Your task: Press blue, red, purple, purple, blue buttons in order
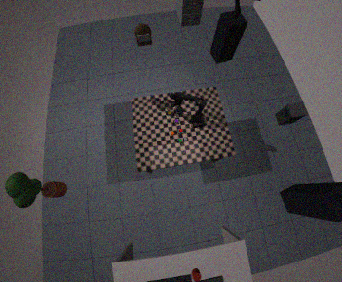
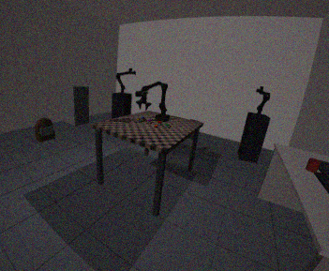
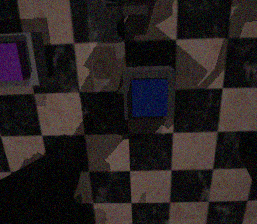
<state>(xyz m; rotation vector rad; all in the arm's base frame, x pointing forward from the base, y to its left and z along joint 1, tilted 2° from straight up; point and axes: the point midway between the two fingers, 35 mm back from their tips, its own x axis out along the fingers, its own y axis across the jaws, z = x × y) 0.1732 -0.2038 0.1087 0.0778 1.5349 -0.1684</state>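
The blue button (image 3: pixel 149 97), a blue square cap in a grey housing, lies a little above the middle of the wrist view. The purple button (image 3: pixel 5 62) (image 1: pixel 176 121) is at that view's upper left edge. The red button (image 1: pixel 180 131) (image 2: pixel 159 122) is a small dot on the checkered table (image 1: pixel 150 157) (image 2: pixel 163 142). My gripper (image 2: pixel 144 106) (image 3: pixel 162 140) is open and empty, pointing down above the table with a visible gap. Its fingers stand to either side just below the blue button in the wrist view. No button is seen touched.
An orange button (image 1: pixel 172 133) and a green button (image 1: pixel 180 140) (image 2: pixel 169 126) lie near the red one. A yellow spot (image 1: pixel 168 112) is beyond the purple button. My arm's base (image 1: pixel 198 121) (image 2: pixel 162 117) stands on the table. Blocks are too small to tell.
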